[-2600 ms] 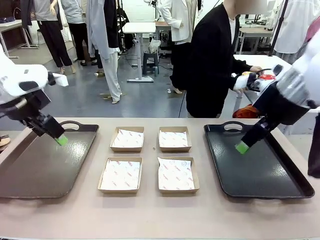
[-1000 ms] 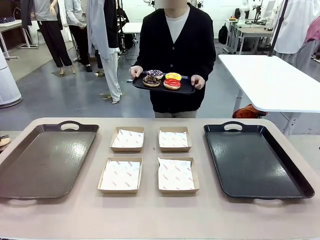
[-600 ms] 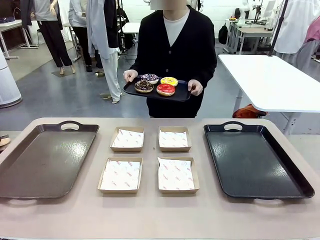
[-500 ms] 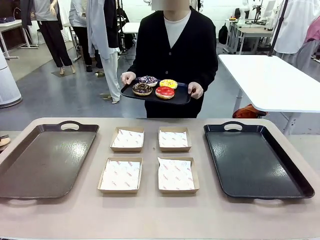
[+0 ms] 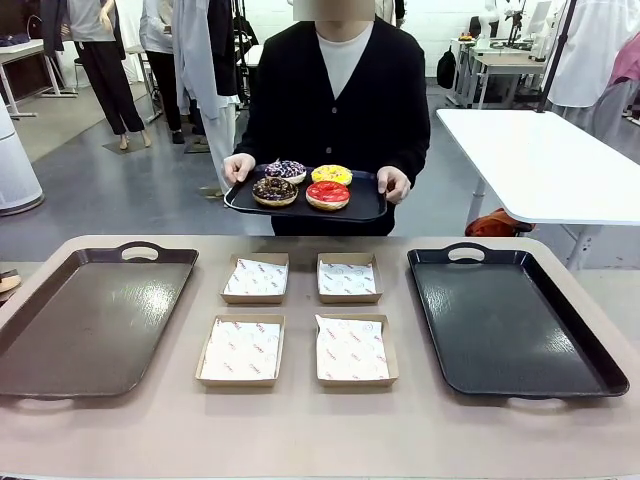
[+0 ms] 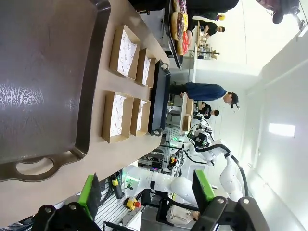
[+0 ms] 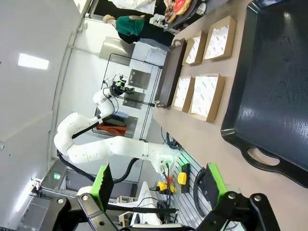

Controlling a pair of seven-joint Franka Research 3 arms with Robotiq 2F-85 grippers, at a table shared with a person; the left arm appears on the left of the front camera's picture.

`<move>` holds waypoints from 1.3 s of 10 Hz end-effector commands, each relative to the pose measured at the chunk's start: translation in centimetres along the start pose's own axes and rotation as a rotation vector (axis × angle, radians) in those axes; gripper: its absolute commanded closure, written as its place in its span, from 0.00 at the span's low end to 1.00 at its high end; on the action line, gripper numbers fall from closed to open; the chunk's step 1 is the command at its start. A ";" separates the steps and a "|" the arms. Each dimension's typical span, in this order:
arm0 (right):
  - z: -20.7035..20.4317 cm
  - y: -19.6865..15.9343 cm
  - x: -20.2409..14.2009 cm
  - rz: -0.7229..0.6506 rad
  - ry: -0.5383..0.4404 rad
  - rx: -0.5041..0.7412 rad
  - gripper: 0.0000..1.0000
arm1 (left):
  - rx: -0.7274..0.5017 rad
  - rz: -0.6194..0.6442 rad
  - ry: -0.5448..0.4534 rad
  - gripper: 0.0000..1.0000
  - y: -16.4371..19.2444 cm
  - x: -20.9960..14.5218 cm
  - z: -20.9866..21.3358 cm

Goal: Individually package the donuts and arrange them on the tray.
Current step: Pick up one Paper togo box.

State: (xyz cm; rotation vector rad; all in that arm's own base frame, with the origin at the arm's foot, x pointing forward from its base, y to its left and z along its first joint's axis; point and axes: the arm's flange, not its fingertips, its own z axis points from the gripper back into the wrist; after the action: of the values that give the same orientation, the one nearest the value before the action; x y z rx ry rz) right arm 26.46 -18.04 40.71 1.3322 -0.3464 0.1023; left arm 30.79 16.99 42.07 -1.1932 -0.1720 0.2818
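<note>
Several donuts lie on a small black tray [image 5: 366, 206] that a person holds in both hands beyond the table's far edge: a sprinkled one [image 5: 286, 170], a yellow one [image 5: 332, 174], a dark chocolate one [image 5: 274, 190] and a red one [image 5: 327, 194]. In the left wrist view the left gripper [image 6: 147, 188] stands open and empty, well back from the table, with the donuts [image 6: 180, 26] far off at the top. The right gripper [image 7: 159, 182] is likewise open and empty in its own view, where the red donut [image 7: 182, 5] shows at the top edge.
A large brown tray [image 5: 60, 345] lies at the table's left and a large black tray [image 5: 585, 350] at its right. Between them sit several paper-lined cardboard boxes [image 5: 241, 349] in two rows. Other people stand in the background.
The person has turned and stepped up to the table, bringing the donut tray lower and nearer. Both arms, over the big trays at first, have left the front view.
</note>
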 end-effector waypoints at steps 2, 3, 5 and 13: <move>0.1 -0.1 0.0 -0.001 -0.010 0.007 0.00 | -0.007 0.001 -0.002 0.00 0.0 -0.1 0.1; 0.1 -0.1 0.0 -0.001 -0.010 0.007 0.00 | -0.007 0.001 -0.002 0.00 0.0 -0.1 0.1; 0.1 -0.1 0.0 -0.001 -0.010 0.007 0.00 | -0.007 0.001 -0.002 0.00 0.0 -0.1 0.1; 0.1 -0.1 0.0 -0.001 -0.010 0.007 0.00 | -0.007 0.001 -0.002 0.00 0.0 -0.1 0.1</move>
State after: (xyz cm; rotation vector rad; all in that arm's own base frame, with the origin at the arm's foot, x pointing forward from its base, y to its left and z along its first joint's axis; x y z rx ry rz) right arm 26.39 -18.14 40.72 1.3302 -0.3486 0.0986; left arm 30.79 16.99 42.06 -1.1933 -0.1719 0.2819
